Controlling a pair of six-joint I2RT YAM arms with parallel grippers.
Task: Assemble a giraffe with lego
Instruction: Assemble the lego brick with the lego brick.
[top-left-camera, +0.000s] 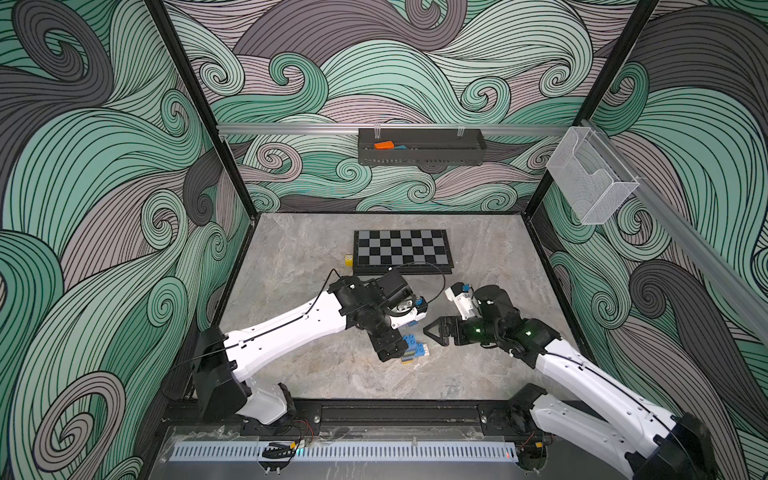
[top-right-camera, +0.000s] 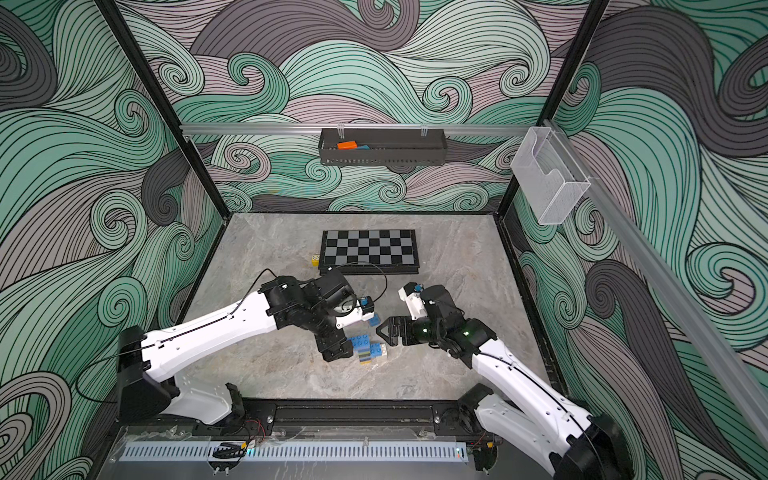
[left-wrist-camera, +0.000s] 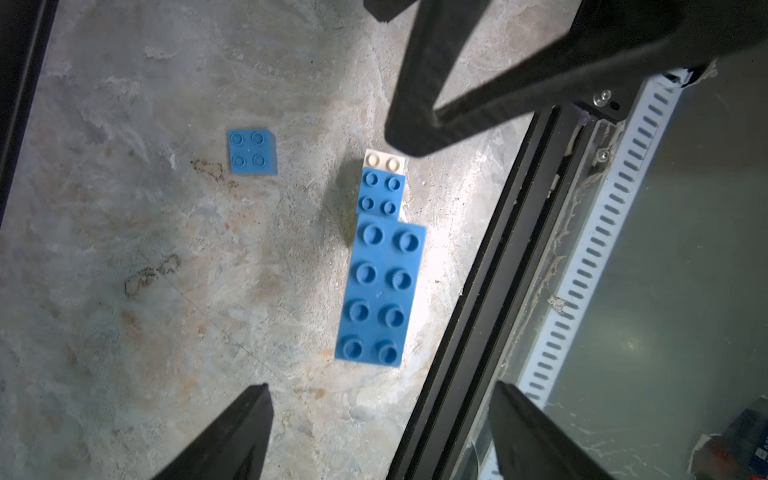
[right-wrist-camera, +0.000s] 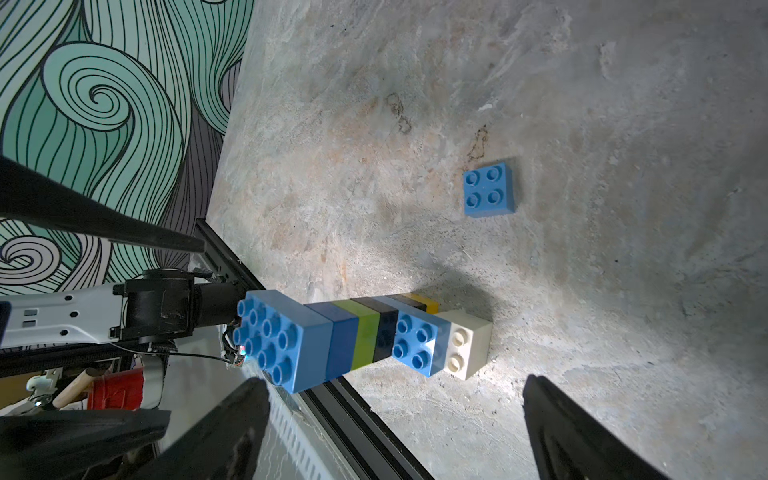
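The giraffe (right-wrist-camera: 353, 336) stands upright on the table in both top views (top-left-camera: 415, 349) (top-right-camera: 368, 349). It has a long blue head, a green and black neck, a blue body, and yellow and white legs. From above, the left wrist view shows its blue head (left-wrist-camera: 382, 291). My left gripper (left-wrist-camera: 380, 395) (top-left-camera: 395, 353) is open just beside the head, touching nothing. My right gripper (right-wrist-camera: 395, 384) (top-left-camera: 432, 332) is open on the figure's other side, empty. One loose blue square lego brick (left-wrist-camera: 252, 152) (right-wrist-camera: 489, 190) (top-right-camera: 375, 321) lies flat behind the figure.
A folded chessboard (top-left-camera: 401, 251) lies at the back of the table, with a small yellow die (top-left-camera: 348, 260) at its left. A black wall tray (top-left-camera: 419, 160) holds an orange block (top-left-camera: 383, 144). A clear holder (top-left-camera: 590, 174) hangs at the right. The black front rail (top-left-camera: 374, 411) runs close to the figure.
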